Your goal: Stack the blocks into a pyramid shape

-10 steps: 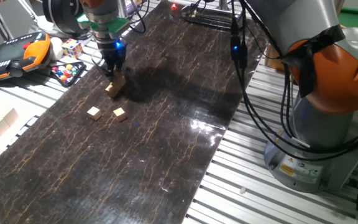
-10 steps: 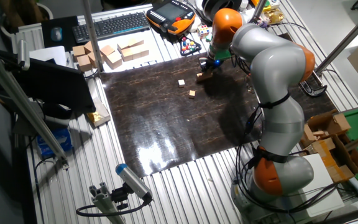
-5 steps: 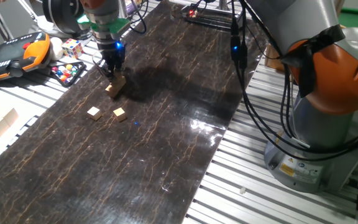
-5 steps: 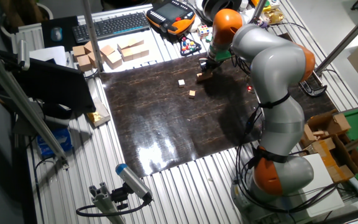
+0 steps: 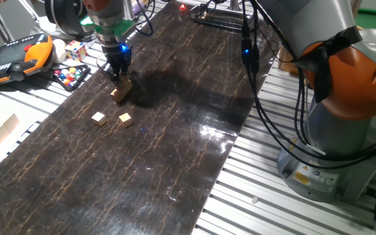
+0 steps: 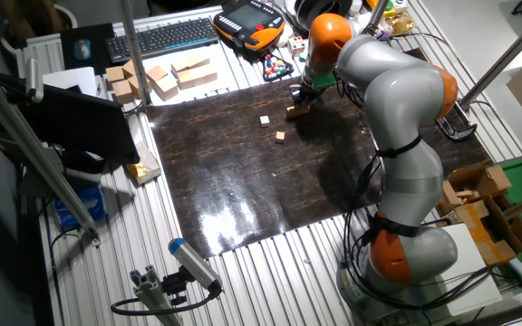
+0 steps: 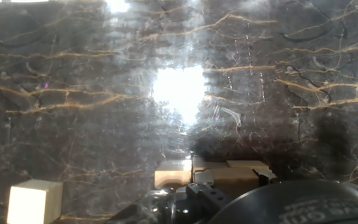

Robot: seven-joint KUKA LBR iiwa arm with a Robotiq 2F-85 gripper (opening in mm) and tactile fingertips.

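Hovering low over the dark marble-patterned mat [image 5: 175, 130] that covers the counter, my gripper [image 5: 118, 73] hangs right above the small stepped stack of light-tan wooden cubes [image 5: 121, 91], the jaws closed around its top cube. In the other fixed view that stack [image 6: 294, 111] sits just under my orange-and-grey arm [image 6: 383, 81], near the mat's far edge. From the hand view, the stack's tan cubes [image 7: 219, 174] lie side by side just ahead of my dark gripper body, and a single loose cube [image 7: 33, 200] stands well off to the left of them. Two loose tan wooden cubes [image 5: 98, 118] [image 5: 126, 119] rest apart from each other on the mat, a little way from the stack on the side away from my gripper. Beyond the stack, off the mat, lie a multicoloured puzzle cube [image 5: 76, 49] and an orange-and-black handheld controller [image 5: 17, 56].
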